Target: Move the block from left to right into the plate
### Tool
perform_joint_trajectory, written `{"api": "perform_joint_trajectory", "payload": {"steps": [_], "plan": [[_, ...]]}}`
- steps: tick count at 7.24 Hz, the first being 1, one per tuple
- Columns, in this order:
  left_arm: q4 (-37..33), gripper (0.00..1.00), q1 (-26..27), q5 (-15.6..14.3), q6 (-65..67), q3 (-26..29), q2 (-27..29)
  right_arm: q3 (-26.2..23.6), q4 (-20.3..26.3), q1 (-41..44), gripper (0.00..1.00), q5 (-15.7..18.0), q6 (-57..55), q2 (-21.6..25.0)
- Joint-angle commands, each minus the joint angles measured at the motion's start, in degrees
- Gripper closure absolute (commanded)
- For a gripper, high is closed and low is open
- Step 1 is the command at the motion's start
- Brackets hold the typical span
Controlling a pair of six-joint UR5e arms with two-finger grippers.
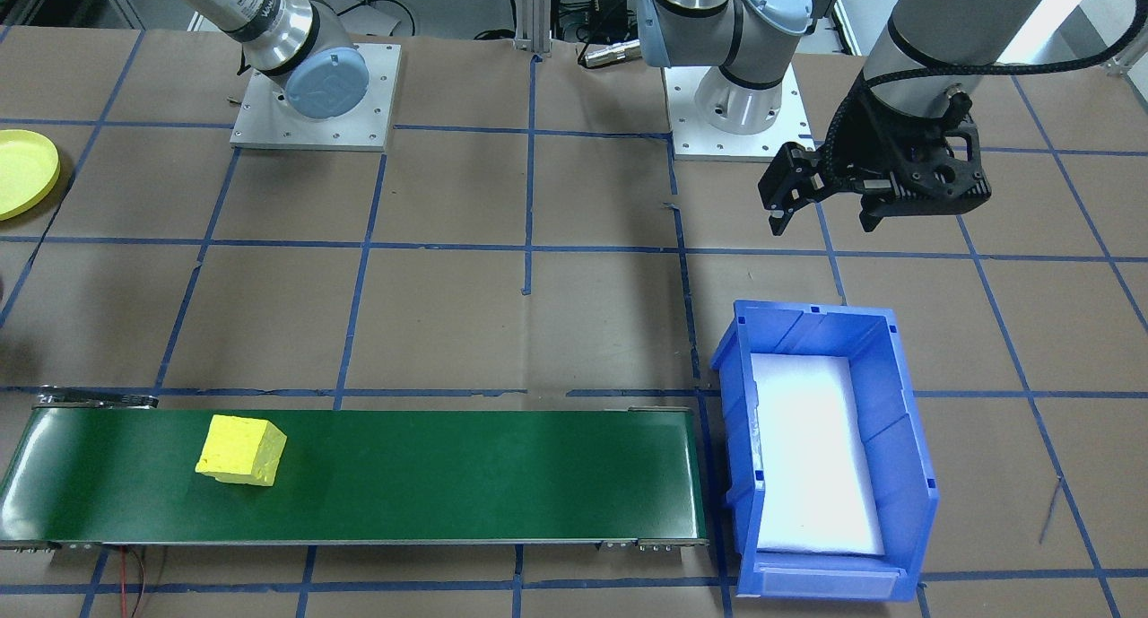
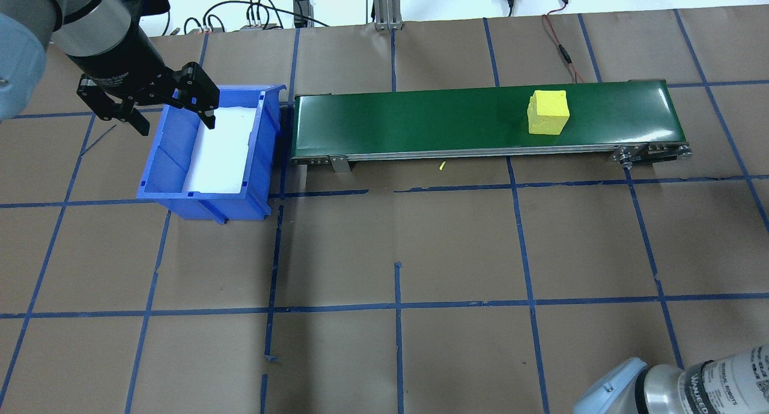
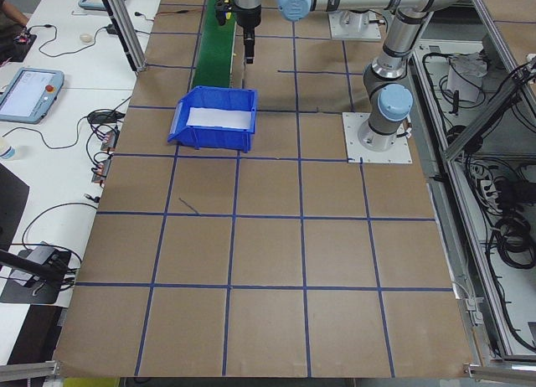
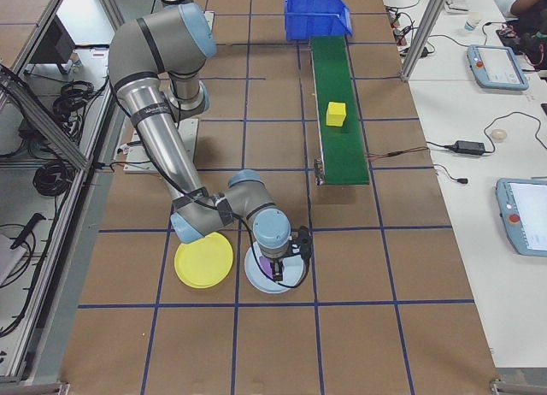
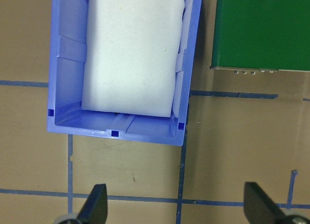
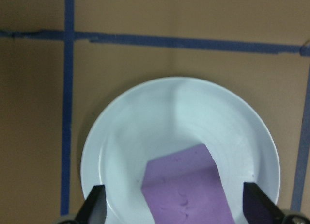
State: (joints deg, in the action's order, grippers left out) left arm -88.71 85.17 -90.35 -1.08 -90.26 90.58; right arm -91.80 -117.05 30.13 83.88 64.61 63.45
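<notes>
- One yellow block [image 1: 240, 450] sits on the green conveyor belt [image 1: 448, 483], toward the robot's right end.
- Left gripper [image 2: 146, 104] hangs open over the blue bin [image 2: 207, 155], holding nothing.
- Right gripper [image 6: 174, 212] is open above a pale plate [image 6: 145, 117] carrying a purple block [image 6: 186, 190].
- Yellow plate [image 4: 204, 259] lies on the counter [image 1: 583, 313] just beside it.

yellow foam block [image 1: 240, 450] sits on the belt; yellow plate [image 4: 203, 260] lies well apart.
</notes>
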Motion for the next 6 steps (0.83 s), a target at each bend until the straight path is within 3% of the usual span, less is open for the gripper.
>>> {"api": "perform_joint_trajectory", "payload": {"steps": [1, 6], "plan": [[0.03, 0.00, 0.00, 0.00, 0.02, -0.01, -0.05, 0.74, -0.02, 7.80, 0.00, -4.84, -9.18, 3.42], [0.12, 0.00, -0.09, 0.09, -0.07, -0.27, -0.05, 1.98, -0.37, 30.30, 0.00, -11.27, -40.59, 3.79]]}}
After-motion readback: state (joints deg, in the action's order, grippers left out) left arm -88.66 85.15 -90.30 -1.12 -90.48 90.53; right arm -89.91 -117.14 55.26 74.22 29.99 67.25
